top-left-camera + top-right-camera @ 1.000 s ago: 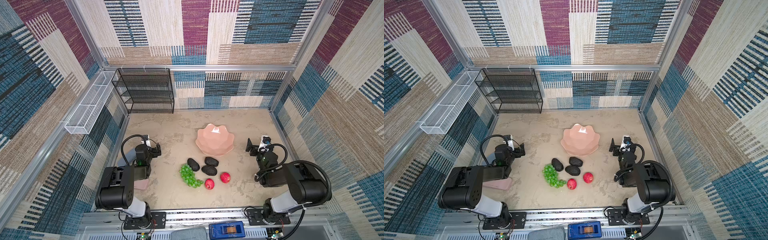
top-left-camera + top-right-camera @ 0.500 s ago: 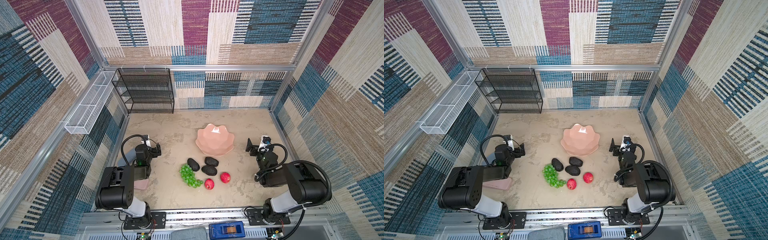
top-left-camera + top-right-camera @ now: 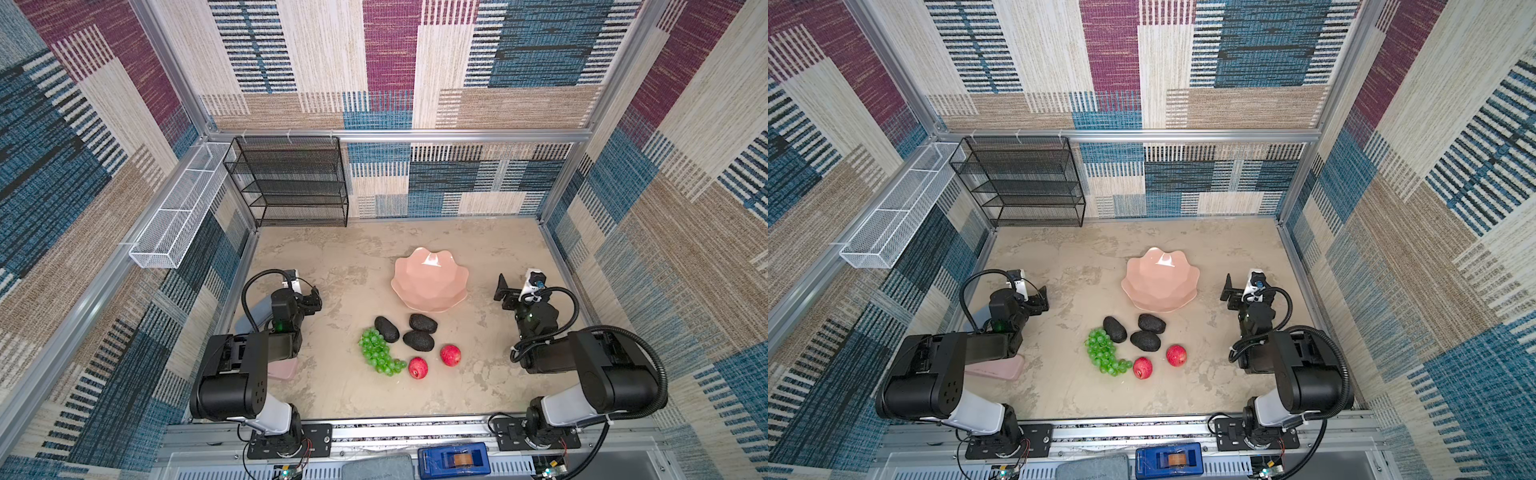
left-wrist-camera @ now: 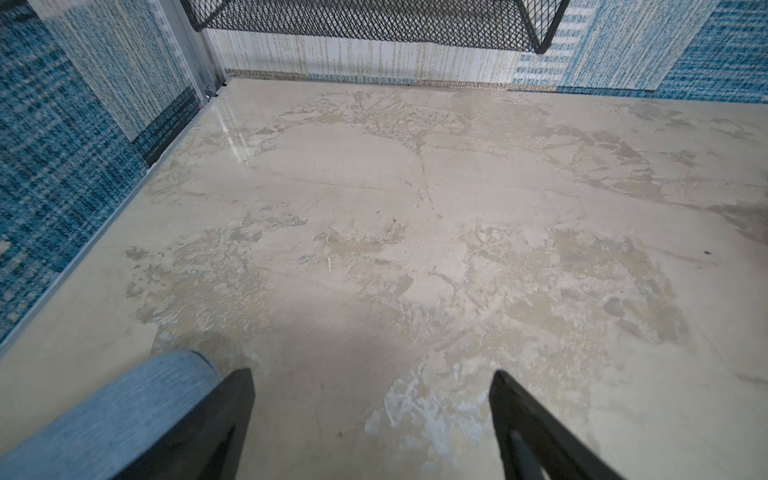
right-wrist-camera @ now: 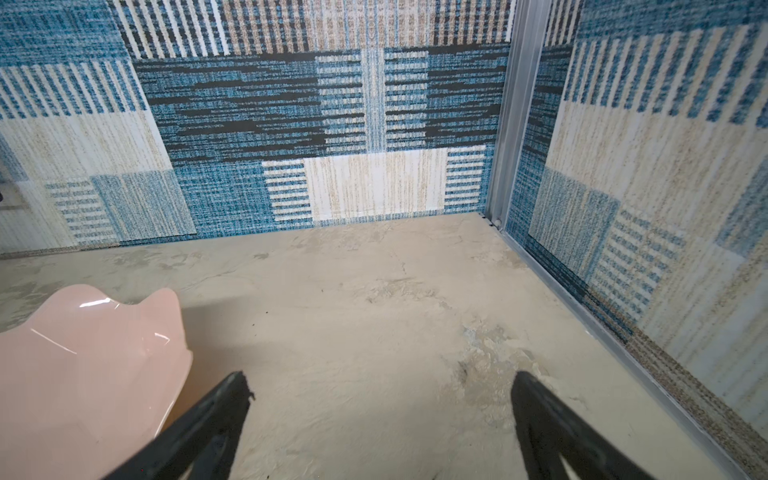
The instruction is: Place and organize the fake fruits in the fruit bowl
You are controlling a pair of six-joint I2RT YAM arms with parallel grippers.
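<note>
In both top views the fruit bowl (image 3: 430,291) stood empty near the middle of the table (image 3: 332,257). Just in front of it, toward the arms, lay three avocados (image 3: 418,340), with the grapes (image 3: 378,353) to their left and two red fruits (image 3: 418,368) nearest the robot. Neither wrist view showed any of these. The right wrist view caught only part of the bowl's scalloped wall, cut off at the frame edge, beside the right hand (image 5: 380,376). Its fingers stood wide apart over bare table. The left hand (image 4: 370,374) was likewise spread wide with nothing between its fingers. Beside one finger lay the rounded end of the grey-blue case (image 4: 124,411); whether they touched could not be told. In the top views the left arm hid most of that case, and only the end of the pink case (image 3: 996,368) showed from under the arm.
</note>
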